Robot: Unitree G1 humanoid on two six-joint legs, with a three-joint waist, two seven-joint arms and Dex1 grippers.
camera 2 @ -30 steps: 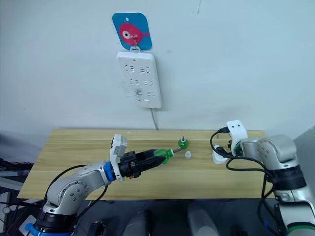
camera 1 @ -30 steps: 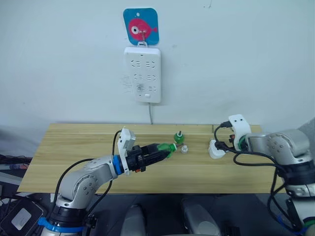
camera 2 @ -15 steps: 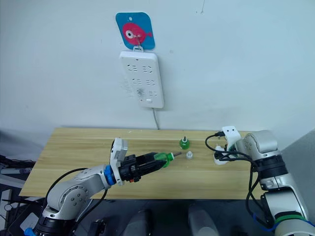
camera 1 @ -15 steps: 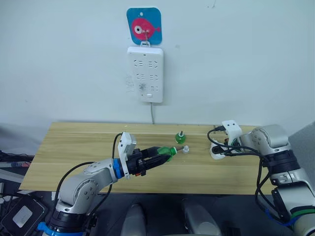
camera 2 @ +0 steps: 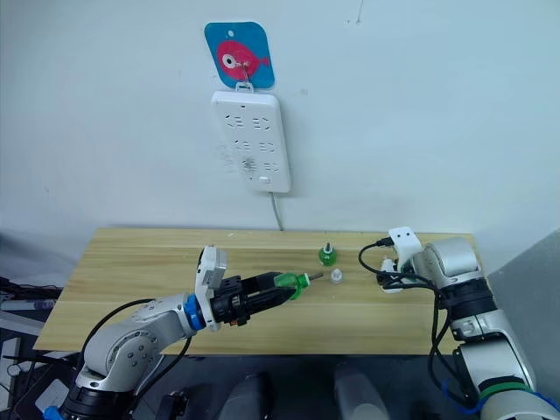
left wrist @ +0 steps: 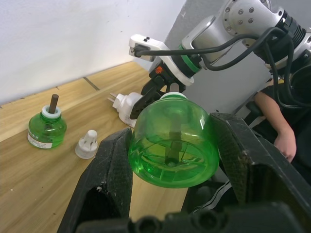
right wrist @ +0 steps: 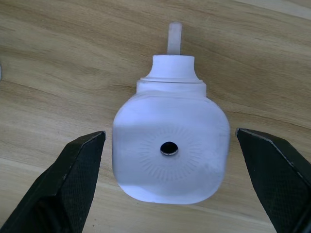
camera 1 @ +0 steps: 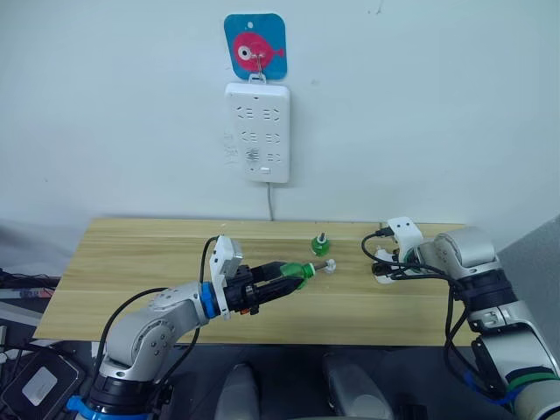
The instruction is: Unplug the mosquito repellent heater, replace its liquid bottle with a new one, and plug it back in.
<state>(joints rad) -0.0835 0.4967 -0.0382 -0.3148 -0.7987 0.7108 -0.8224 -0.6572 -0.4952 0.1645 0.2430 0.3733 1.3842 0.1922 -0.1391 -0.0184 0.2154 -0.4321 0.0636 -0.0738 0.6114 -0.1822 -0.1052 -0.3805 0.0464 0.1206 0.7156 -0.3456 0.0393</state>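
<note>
Eye views: mosquito repellent heater [camera 1: 382,267] lying on wooden table [camera 1: 131,262], unplugged, well right of standing green bottle [camera 1: 320,243] and white cap [camera 1: 329,266].

Left wrist view: second green bottle [left wrist: 171,143], translucent ribbed plastic, clamped in left gripper [left wrist: 171,160].

Right wrist view: right gripper [right wrist: 170,182] spread wide, heater between fingers, untouched. Shell judged light, rigid, smooth, slippery; rounded flanks best gripped, prongs avoided.

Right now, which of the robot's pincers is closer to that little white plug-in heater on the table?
The right pincer: its open fingers straddle the heater without touching. The left pincer is further along the table, gripping a green bottle.
</note>
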